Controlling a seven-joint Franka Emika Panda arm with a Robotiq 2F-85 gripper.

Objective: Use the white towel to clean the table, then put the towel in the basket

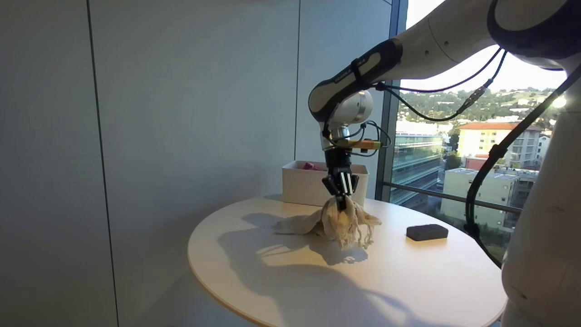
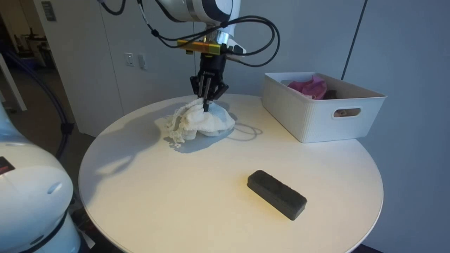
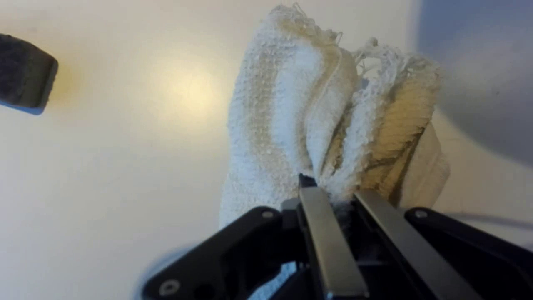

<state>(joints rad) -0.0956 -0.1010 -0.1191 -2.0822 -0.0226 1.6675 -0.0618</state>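
Observation:
The white towel is bunched up with a fringed edge hanging down; it shows in both exterior views [image 1: 333, 223] [image 2: 207, 121] and in the wrist view [image 3: 266, 125]. My gripper [image 1: 341, 203] [image 2: 206, 104] [image 3: 333, 189] points down and is shut on the towel, with folds of cloth between the fingers. The fringed end hangs a little above the round white table [image 1: 408, 281] [image 2: 168, 196]; another part trails low and lies on the table top. The white basket [image 1: 302, 188] [image 2: 316, 124] stands at the table's edge, beyond the gripper in an exterior view.
A dark block [image 1: 426, 232] [image 2: 277, 194] [image 3: 25, 73] lies on the table apart from the towel. A pink cloth [image 1: 310, 166] [image 2: 312, 88] and a dark item lie inside the basket. A wall stands behind the table, and a window [image 1: 435, 181] is beside it.

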